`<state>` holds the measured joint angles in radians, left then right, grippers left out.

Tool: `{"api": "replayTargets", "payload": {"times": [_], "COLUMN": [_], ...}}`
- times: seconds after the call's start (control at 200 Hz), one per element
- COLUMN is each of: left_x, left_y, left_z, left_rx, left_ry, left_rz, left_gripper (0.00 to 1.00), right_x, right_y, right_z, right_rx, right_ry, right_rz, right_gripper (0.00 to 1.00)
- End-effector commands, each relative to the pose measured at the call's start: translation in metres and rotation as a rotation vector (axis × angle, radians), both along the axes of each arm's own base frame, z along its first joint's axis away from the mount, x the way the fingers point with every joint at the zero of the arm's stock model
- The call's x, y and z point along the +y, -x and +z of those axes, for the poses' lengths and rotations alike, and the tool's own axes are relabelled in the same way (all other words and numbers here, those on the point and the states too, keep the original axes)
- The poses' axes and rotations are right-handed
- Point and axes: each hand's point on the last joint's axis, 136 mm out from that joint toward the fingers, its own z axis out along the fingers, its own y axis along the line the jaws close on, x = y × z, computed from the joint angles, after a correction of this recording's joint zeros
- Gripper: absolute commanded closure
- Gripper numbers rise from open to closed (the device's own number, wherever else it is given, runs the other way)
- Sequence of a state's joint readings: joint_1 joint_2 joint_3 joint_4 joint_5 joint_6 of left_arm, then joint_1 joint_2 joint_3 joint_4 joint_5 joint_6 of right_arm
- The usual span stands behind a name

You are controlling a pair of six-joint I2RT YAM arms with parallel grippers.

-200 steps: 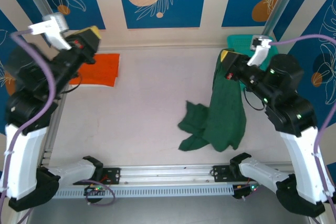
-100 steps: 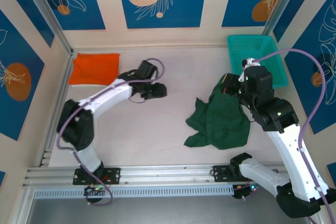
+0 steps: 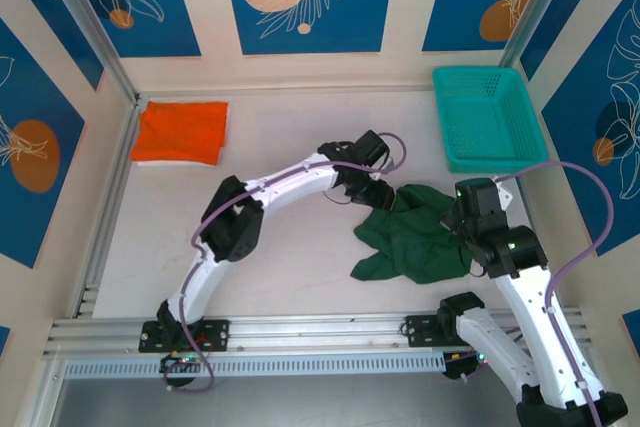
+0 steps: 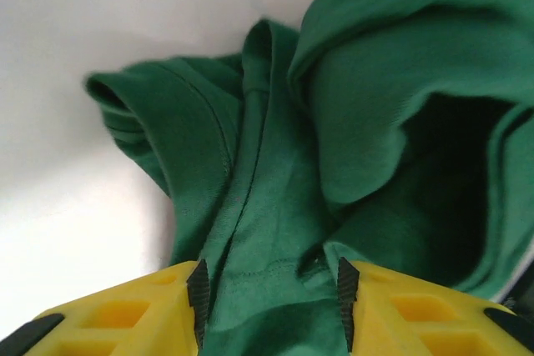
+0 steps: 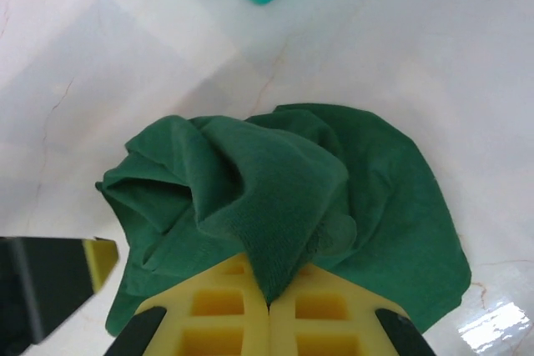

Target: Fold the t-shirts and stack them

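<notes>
Two t-shirts lie on a pale worktop [image 3: 290, 127]. At its far left corner sits the orange t-shirt [image 3: 180, 132], folded into a neat rectangle and well apart from both arms. Right of centre, towards the near edge, the green t-shirt [image 3: 415, 247] lies in a crumpled heap. The left arm stretches across the worktop, placing the left gripper [image 3: 372, 193] at the far left edge of the heap. From its wrist camera, the jaws stand apart astride a ridge of green cloth, with no clear pinch on it. The right gripper [image 5: 269, 293] is at the heap's right side, its fingers pressed together on a raised fold of the green t-shirt. A teal basket [image 3: 485, 112] stands at the far right corner.

The step in hand looks like spreading the green t-shirt flat before any fold is made. The next move probably calls for the left jaws to close on an edge, then both arms to draw apart and spread the cloth.
</notes>
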<state>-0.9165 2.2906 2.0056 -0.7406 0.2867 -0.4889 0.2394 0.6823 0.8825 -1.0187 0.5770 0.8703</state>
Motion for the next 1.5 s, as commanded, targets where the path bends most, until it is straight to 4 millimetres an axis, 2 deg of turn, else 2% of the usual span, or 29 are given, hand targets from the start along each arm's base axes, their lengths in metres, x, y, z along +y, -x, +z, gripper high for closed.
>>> {"api": "replayTargets", "payload": {"times": [0.0, 0.125, 0.205, 0.265, 0.38, 0.455, 0.54, 0.62, 0.72, 0.845, 0.96, 1.1, 1.16, 1.285, 1.385, 1.49], "left_x": [0.001, 0.009, 0.01, 0.01, 0.01, 0.009, 0.009, 0.01, 0.016, 0.043, 0.092, 0.175, 0.21, 0.28, 0.331, 0.366], "left_y": [0.019, 0.018, 0.02, 0.022, 0.023, 0.023, 0.021, 0.016, 0.007, -0.008, -0.019, -0.022, -0.012, 0.03, 0.063, 0.096], "left_z": [-0.016, -0.029, -0.032, -0.033, -0.032, -0.029, -0.02, -0.002, 0.039, 0.111, 0.171, 0.242, 0.28, 0.366, 0.419, 0.464], "left_rx": [0.039, 0.015, 0.017, 0.012, 0.001, -0.007, -0.029, -0.076, -0.183, -0.377, -0.52, -0.678, -0.77, -0.994, -1.122, -1.212], "left_ry": [-0.07, -0.13, -0.135, -0.142, -0.148, -0.139, -0.128, -0.107, -0.064, -0.004, 0.042, 0.111, 0.161, 0.285, 0.367, 0.476], "left_rz": [-0.075, -0.068, -0.071, -0.074, -0.075, -0.076, -0.072, -0.06, -0.036, 0.042, 0.173, 0.362, 0.424, 0.523, 0.614, 0.654], "left_gripper": [0.57, 0.58, 0.63, 0.7, 0.91, 1.0, 1.0, 1.0, 1.0, 1.0, 1.0, 1.0, 1.0, 1.0, 1.0, 1.0], "right_x": [-0.007, -0.007, -0.007, -0.006, -0.005, -0.003, -0.002, 0.001, 0.013, 0.031, 0.06, 0.099, 0.111, 0.121, 0.124, 0.126], "right_y": [0.0, -0.001, -0.001, -0.001, -0.002, -0.002, -0.002, -0.004, -0.01, -0.019, -0.028, -0.032, -0.028, -0.014, -0.002, 0.011], "right_z": [0.002, 0.001, 0.0, 0.0, -0.002, -0.002, -0.001, 0.002, 0.009, 0.025, 0.052, 0.105, 0.132, 0.185, 0.223, 0.257], "right_rx": [-0.027, -0.025, -0.024, -0.023, -0.02, -0.021, -0.022, -0.03, -0.059, -0.115, -0.209, -0.346, -0.406, -0.555, -0.67, -0.773], "right_ry": [-0.012, -0.014, -0.019, -0.022, -0.027, -0.034, -0.038, -0.046, -0.075, -0.119, -0.187, -0.27, -0.272, -0.235, -0.229, -0.232], "right_rz": [-0.049, -0.039, -0.035, -0.031, -0.025, -0.017, -0.007, 0.008, 0.081, 0.181, 0.343, 0.557, 0.639, 0.732, 0.767, 0.804], "right_gripper": [1.0, 1.0, 1.0, 1.0, 1.0, 1.0, 1.0, 1.0, 1.0, 1.0, 1.0, 1.0, 1.0, 1.0, 1.0, 1.0]}}
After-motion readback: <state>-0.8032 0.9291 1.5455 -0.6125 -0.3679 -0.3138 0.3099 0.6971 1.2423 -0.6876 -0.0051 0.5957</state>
